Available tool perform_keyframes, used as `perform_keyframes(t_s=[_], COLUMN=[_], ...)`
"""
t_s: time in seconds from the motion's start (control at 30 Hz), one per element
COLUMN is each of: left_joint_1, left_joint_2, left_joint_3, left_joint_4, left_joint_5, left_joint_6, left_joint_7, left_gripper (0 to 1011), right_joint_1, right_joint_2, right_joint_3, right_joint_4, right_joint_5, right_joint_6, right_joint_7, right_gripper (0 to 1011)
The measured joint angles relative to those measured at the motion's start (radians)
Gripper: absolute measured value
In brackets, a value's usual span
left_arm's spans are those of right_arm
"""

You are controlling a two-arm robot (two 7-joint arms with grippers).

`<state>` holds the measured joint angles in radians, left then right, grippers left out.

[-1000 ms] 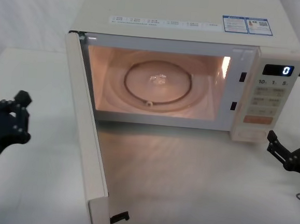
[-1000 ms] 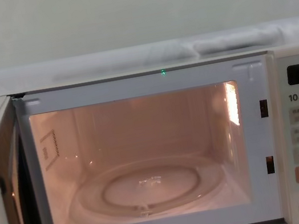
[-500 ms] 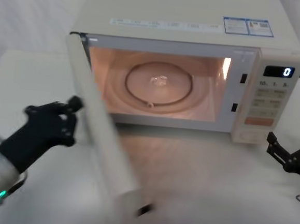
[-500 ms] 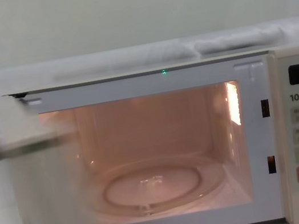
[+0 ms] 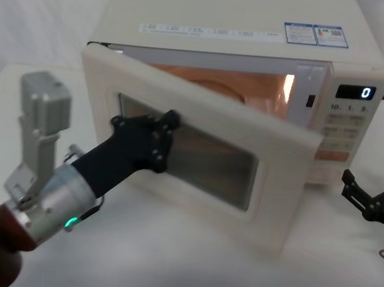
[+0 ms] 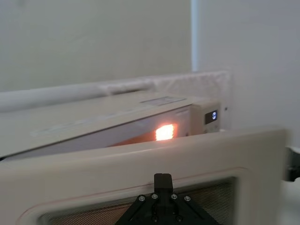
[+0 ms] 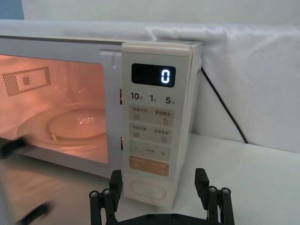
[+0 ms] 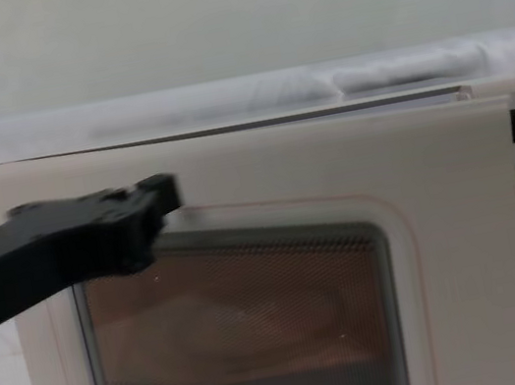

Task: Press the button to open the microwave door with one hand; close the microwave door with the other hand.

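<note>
- The left gripper presses the outer face of the microwave door, which stands partly shut; whether its fingers are parted cannot be told.
- Risk: the gripper could slide across the window, leaving the latch unengaged.
- The right gripper, fingers spread and empty, hangs just before the button, clear of the door's swing.
- The microwave cavity is lit.

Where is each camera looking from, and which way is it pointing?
Head view: high up, looking down at the microwave; left gripper against the microwave door, right gripper off to the side.
Chest view: low, facing the door's front, left gripper reaching in.
Left wrist view: right behind the door, looking over its top edge.
Right wrist view: low, facing the button, with its own fingers.
All four show the display's 0.
</note>
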<state>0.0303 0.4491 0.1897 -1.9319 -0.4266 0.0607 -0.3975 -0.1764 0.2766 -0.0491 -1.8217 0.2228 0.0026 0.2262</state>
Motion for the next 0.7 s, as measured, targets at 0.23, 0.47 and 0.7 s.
perform_keyframes(t_s=[0.23,0.47,0.7], left_joint_1=[-0.093,-0.161,-0.200], left_joint_2=[-0.027,-0.051,-0.075], left_joint_3=[0.093,0.172,0.224], left_joint_4=[0.047,0.087,0.111], left_joint_5=[0.005,0.016,0.025], left_joint_6=[0.021,0.034,0.039], left_joint_7=[-0.005,-0.005,0.007], left_gripper=[0,0,0], right_joint_1=[0.000,0.000,0.000], right_joint_2=[0.000,0.000,0.000], right_joint_3=[0.000,0.000,0.000], right_joint_4=[0.000,0.000,0.000], right_joint_5=[0.000,0.000,0.000], right_joint_6=[0.000,0.000,0.000], right_joint_7=[0.000,0.000,0.000], right_gripper=[1002,1002,1002])
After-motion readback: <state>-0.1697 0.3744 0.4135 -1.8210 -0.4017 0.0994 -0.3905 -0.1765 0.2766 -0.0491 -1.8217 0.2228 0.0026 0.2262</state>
